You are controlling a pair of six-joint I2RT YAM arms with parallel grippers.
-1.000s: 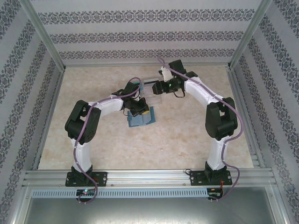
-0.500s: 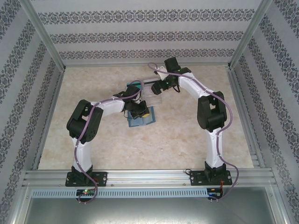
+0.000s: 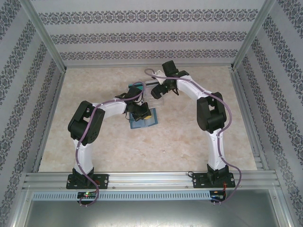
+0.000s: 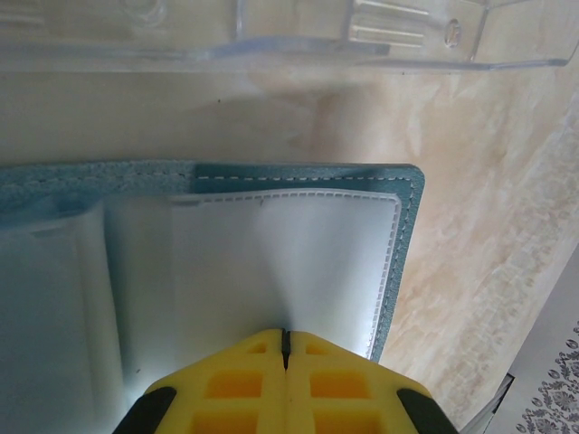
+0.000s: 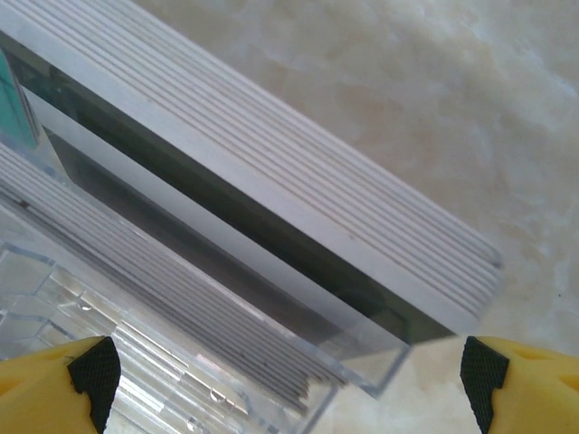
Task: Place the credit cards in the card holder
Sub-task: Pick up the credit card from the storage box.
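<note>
The teal-blue card holder (image 4: pixel 403 226) lies open on the table, its grey inner pocket (image 4: pixel 298 262) facing up. My left gripper (image 4: pixel 286 339) is shut, its yellow fingertips resting on that pocket; from above it (image 3: pixel 140 112) sits over the holder (image 3: pixel 147 122). The credit cards (image 5: pixel 298 172) stand on edge as a tight stack of pale cards in a clear tray (image 5: pixel 398 357), with a teal one (image 5: pixel 9 99) at the left edge. My right gripper (image 5: pixel 289 389) hangs just above the stack, open wide, one finger on each side of it and nothing between them.
The clear plastic tray (image 4: pixel 362 36) lies just beyond the holder's far edge, and from above it (image 3: pixel 152 94) sits between the two grippers. Both arms crowd the middle back of the table (image 3: pixel 189 142). Metal rails and patterned walls enclose the table.
My right arm has swung left and come down over the tray of cards, and its jaws have opened wider. The left gripper has stayed shut on the holder.
</note>
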